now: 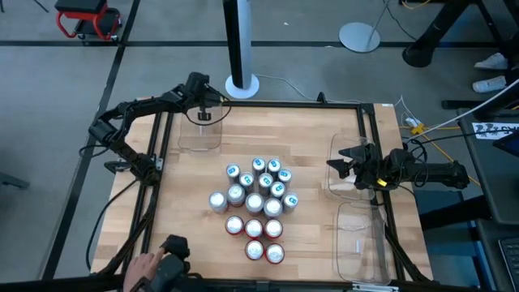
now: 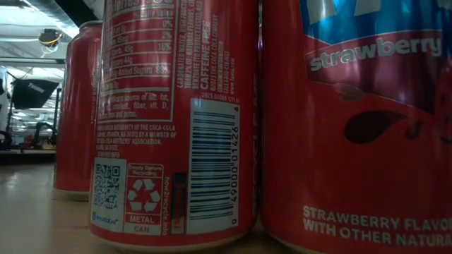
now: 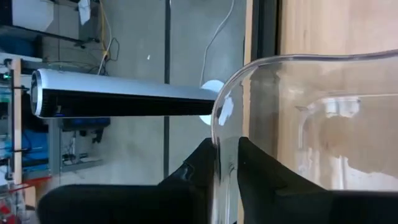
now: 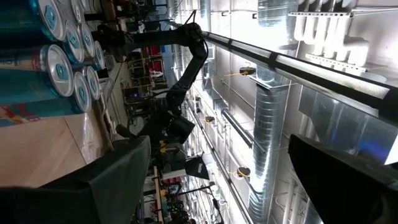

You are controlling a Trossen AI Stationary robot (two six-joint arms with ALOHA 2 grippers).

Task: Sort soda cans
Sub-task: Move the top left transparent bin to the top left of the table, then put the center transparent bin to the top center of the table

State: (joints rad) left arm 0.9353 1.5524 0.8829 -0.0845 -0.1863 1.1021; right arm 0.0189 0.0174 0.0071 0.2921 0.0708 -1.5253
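We see the soda cans (image 1: 255, 209), small metal cylinders with silver tops and teal-blue, silver-grey or red sides, standing upright in one tight cluster near the middle of the pale wooden counter (image 1: 308, 138). The teal ones fill the far part of the cluster, the silver-grey ones sit on its left and middle, and the red ones lie nearest the front edge. In the low view the red cans (image 2: 176, 120) fill almost the whole picture, one of them showing a barcode and another a strawberry label.

The left end effector (image 1: 203, 115) is at the far left of the counter, over the rim of a clear plastic rectangular tub (image 1: 200, 136). In its wrist view we see its two dark fingers (image 3: 261, 171) pinching the tub's transparent wall (image 3: 217, 124) between them.

The right end effector (image 1: 342, 165) hangs at the right side of the counter, well apart from the cans, its fingers spread wide and holding nothing. It is by a second clear tub (image 1: 340, 191), and a third clear tub (image 1: 361, 239) lies nearer the front right corner.

A person's hand (image 1: 144, 268) rests at the front left edge of the counter.
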